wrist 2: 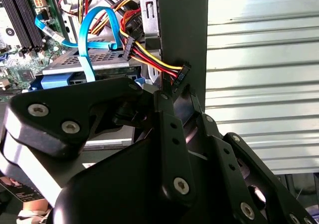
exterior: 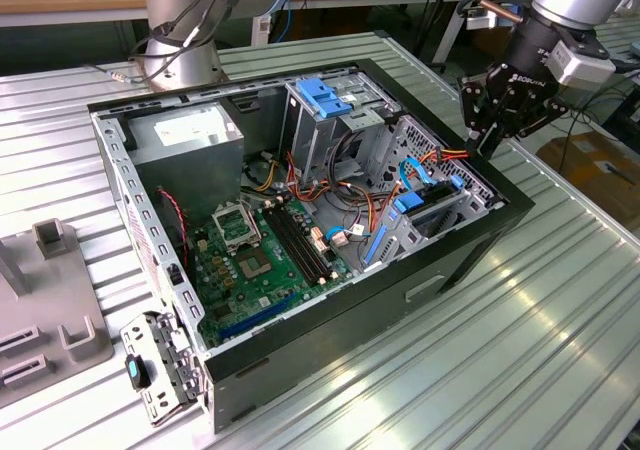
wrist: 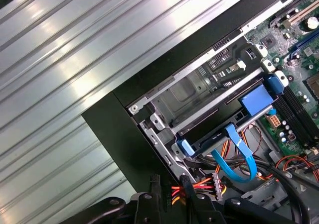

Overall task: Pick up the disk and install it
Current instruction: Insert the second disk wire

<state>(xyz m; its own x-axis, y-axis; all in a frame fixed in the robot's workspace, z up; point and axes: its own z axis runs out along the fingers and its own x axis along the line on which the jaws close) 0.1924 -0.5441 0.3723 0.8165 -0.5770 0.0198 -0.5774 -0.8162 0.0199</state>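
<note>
My gripper (exterior: 497,120) hung at the computer case's (exterior: 470,260) corner, fingers' state unclear, close to loose cables (wrist 2: 149,59) beside the disk (wrist 2: 94,64) that I judged could snag

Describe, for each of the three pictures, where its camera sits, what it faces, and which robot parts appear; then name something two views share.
Exterior view: off the arm, raised, looking down on the open computer case; the gripper hangs beside its corner.
Second wrist view: on the arm, past black gripper links toward the disk.
First wrist view: on the arm, looking down at the case corner and ribbed table.
Shared: both wrist views show the blue cable.
</note>
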